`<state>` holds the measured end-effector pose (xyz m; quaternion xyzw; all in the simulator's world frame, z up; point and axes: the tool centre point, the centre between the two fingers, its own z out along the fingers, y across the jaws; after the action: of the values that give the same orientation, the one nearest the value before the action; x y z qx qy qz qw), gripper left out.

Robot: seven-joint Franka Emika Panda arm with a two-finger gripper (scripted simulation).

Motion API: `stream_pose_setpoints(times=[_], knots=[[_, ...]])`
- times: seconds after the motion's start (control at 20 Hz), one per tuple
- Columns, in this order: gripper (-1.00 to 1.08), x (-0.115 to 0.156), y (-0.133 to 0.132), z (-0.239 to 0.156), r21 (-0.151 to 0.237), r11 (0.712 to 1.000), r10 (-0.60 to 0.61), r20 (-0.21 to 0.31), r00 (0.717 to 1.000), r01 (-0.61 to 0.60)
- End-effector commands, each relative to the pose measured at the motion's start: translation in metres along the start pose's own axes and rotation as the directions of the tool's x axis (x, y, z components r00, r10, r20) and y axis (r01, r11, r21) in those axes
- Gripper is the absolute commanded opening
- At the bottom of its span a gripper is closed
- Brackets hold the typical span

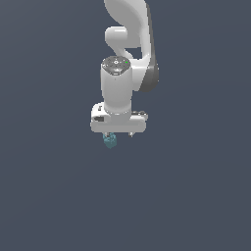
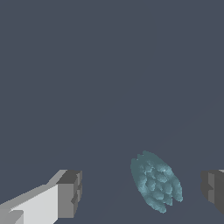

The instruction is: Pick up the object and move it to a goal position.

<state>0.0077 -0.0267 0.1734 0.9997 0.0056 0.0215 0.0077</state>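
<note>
Lining up: the grab looks like the step in hand, judged from how things sit; nothing has been pinched so far.

Claw: the gripper (image 2: 142, 192) is seen spread wide in the wrist view, with one dark pad (image 2: 71, 192) on one side and the other pad (image 2: 214, 190) at the far edge, and a clear gap left between them.

Chunk: the teal lumpy chunk (image 2: 156, 181) is found between the two pads, closer to one pad than the other, touched by neither as far as can be told.

Outside look: in the exterior view the chunk (image 1: 109, 141) is seen peeking out just under the gripper (image 1: 117, 133), toward the exterior view's left of its middle.

Floor: only a flat dark grey floor (image 1: 196, 196) is shown; no goal marker can be made out, so the target spot can't be placed.

Height: whether the pads are low enough yet can't really be told from these views.

Doing it well: the chunk would probably be better centred before closing, since it's off to one side and could get nudged by the nearer pad first.

Grip tip: the bumpy surface should be squeezed across its narrow width, slow and even, so it isn't popped out sideways.

Lift: it's best done straight up once a firm pinch is felt.
</note>
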Motion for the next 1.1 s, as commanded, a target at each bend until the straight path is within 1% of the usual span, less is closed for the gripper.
stream_pose_setpoints(times=[0.0,0.25,0.5,0.75,1.05], knots=[[1.0,-0.002,0.002,0.003,0.0,1.0,-0.029,0.002,1.0,0.029],[1.0,-0.008,0.008,0.01,0.001,0.994,-0.11,0.006,0.994,0.11],[1.0,-0.016,0.016,0.019,0.005,0.976,-0.217,0.012,0.976,0.217],[1.0,-0.025,0.024,0.029,0.01,0.944,-0.33,0.017,0.944,0.33],[1.0,-0.036,0.033,0.04,0.018,0.888,-0.46,0.021,0.888,0.46]])
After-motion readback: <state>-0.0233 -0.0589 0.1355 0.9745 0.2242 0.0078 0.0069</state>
